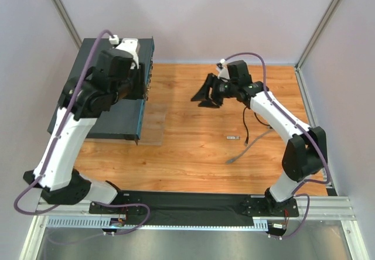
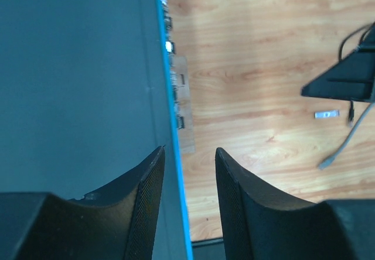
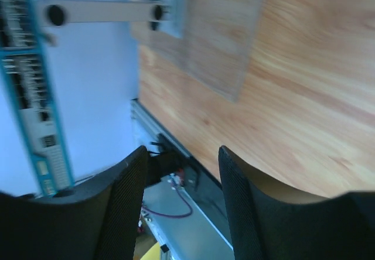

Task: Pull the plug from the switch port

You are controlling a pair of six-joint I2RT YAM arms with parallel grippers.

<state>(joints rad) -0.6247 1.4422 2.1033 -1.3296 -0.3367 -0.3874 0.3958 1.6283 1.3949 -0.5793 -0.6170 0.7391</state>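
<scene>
The switch point(image 1: 99, 105) is a flat dark grey-teal box at the table's left; its thin front face with a row of sockets point(image 2: 171, 67) faces right. That face also shows in the right wrist view point(image 3: 29, 96). My left gripper point(image 2: 189, 154) is open above the switch's front edge, one finger over the top, the other over the table. In the top view my left gripper point(image 1: 143, 84) is mostly hidden under its wrist. My right gripper point(image 1: 205, 94) is open and empty above the table's middle. A grey cable's plug end point(image 1: 232, 160) lies loose on the table, and shows in the left wrist view too point(image 2: 324, 164).
A clear plastic sheet point(image 1: 155, 122) lies on the wood in front of the switch. A small silver piece point(image 1: 234, 137) and a black cable point(image 1: 246, 125) lie right of centre. White walls stand on three sides; a black strip point(image 1: 187, 204) runs along the near edge.
</scene>
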